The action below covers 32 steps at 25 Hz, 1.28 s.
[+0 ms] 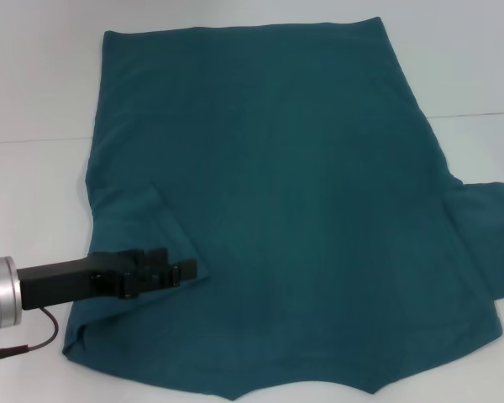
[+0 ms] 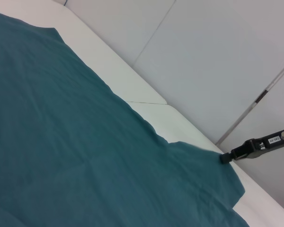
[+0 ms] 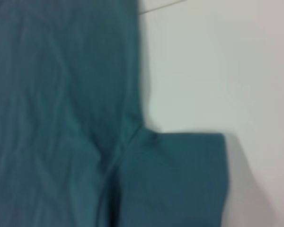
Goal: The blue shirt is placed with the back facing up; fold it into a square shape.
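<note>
The blue shirt point(image 1: 294, 193) lies spread flat on the white table, plain side up, hem at the far side. My left gripper point(image 1: 185, 270) reaches in from the left, low over the shirt. It is open above the edge of the left sleeve point(image 1: 155, 227), which is folded inward over the body. The right sleeve point(image 1: 487, 239) lies flat and spread out to the right. It also shows in the right wrist view point(image 3: 180, 179). My right gripper point(image 2: 225, 158) shows only in the left wrist view, at the outer edge of the right sleeve point(image 2: 203, 175).
The white table point(image 1: 34, 193) shows to the left and right of the shirt. A seam line point(image 1: 479, 115) crosses the table behind the right sleeve. A thin cable point(image 1: 25, 346) hangs by my left wrist.
</note>
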Motion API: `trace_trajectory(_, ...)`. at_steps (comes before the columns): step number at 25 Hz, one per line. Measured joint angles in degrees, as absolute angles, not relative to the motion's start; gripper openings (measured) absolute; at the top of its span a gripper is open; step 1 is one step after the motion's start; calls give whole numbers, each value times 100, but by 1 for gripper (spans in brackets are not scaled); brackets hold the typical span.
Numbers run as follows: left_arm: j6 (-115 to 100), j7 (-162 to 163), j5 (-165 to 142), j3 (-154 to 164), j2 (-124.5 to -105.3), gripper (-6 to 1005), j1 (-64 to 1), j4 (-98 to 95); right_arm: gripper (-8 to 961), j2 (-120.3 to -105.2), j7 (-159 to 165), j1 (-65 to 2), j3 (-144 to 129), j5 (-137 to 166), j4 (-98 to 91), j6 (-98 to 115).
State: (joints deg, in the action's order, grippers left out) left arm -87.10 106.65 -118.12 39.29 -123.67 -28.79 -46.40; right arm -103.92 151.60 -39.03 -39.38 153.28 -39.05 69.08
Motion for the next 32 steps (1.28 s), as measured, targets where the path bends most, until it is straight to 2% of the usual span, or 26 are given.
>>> trace_trajectory(19, -8703, 10714, -11812, 3904, -12341, 797, -2854, -4640, 32, -10449, 15476, -4213, -3923, 15955, -4449, 7180)
trace_trajectory(26, -8644, 10752, -11812, 3899, -12339, 797, -2858, -4640, 31, -10580, 15373, -4560, -3965, 15855, -4466, 7930)
trace_trajectory(32, -8589, 10779, -11812, 3902, -12340, 797, -2865, -4640, 47, -10752, 15233, -5019, -4010, 15823, -4474, 8251)
